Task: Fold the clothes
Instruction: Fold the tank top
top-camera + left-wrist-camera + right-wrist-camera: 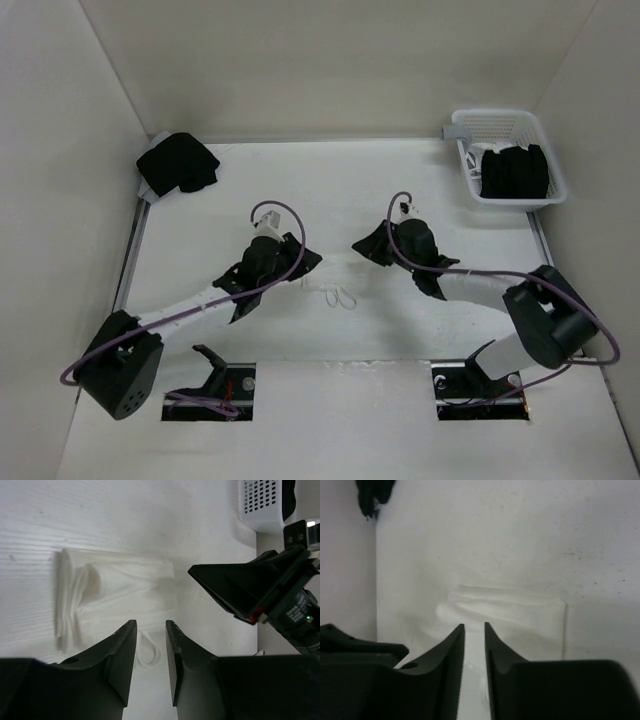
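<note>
Nearest the lens in the left wrist view, the left gripper (151,630) hangs with its jaws partly apart and nothing between them. The gap sits just over one of the narrow strap loops (147,652) of the white camisole (110,595). The right gripper (474,630) shows a narrower gap in its own view, also with nothing visibly pinched, poised at the garment's near edge. The white camisole lies on the white table (400,335) between the two grippers, gathered into a rough, rumpled rectangle with a bunched, layered edge on one side and the straps trailing toward the arm bases. It looks very thin, light and limp, so it will likely sag and crease wherever it is lifted, and may drag or come unfolded if pulled from one point. White on white, its edges are hard to pick out from overhead. The best holds appear to be two corners of the same edge, pinched through all layers close to the table. The straps would probably stretch and let the body slump. A black garment (178,163) lies at the far left corner, and the lattice basket (500,115) at the far right holds more black clothes (513,172), all well apart.
</note>
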`<control>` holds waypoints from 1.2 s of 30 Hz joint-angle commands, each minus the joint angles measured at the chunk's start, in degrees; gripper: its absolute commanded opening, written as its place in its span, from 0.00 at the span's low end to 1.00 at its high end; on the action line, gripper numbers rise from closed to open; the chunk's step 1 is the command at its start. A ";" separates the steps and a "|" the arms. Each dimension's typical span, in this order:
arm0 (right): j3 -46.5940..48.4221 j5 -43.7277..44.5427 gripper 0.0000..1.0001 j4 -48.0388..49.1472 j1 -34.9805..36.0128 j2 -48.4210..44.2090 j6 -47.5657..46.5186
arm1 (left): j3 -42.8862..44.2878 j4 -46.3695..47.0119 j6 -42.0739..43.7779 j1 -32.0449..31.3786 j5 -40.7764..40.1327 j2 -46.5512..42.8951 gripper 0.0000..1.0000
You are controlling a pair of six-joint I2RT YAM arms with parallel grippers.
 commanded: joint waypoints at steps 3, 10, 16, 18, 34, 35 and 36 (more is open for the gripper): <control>-4.72 0.58 0.10 0.26 2.36 -6.62 -0.86 | 7.16 4.19 -0.48 -2.35 0.71 9.74 0.19; -7.97 0.67 0.04 2.71 4.12 -2.41 0.11 | 9.81 12.11 -1.71 0.72 3.09 24.16 0.14; -10.96 0.84 0.04 4.04 4.03 -0.92 1.61 | 7.09 16.42 -3.03 4.67 1.50 28.91 0.15; -11.58 0.84 0.04 4.39 4.03 -0.12 1.69 | 6.30 18.17 -3.55 5.12 2.12 29.53 0.17; -8.51 4.53 0.34 -8.79 1.93 -23.04 -6.29 | -1.35 8.89 1.62 4.59 -0.51 -2.00 0.38; -7.98 5.23 0.37 -9.49 1.31 -24.36 -7.43 | -1.18 4.69 3.98 4.59 -2.69 -4.54 0.38; -7.63 6.11 0.39 -9.76 0.61 -25.42 -8.58 | -1.09 1.17 5.83 4.76 -4.63 -6.39 0.38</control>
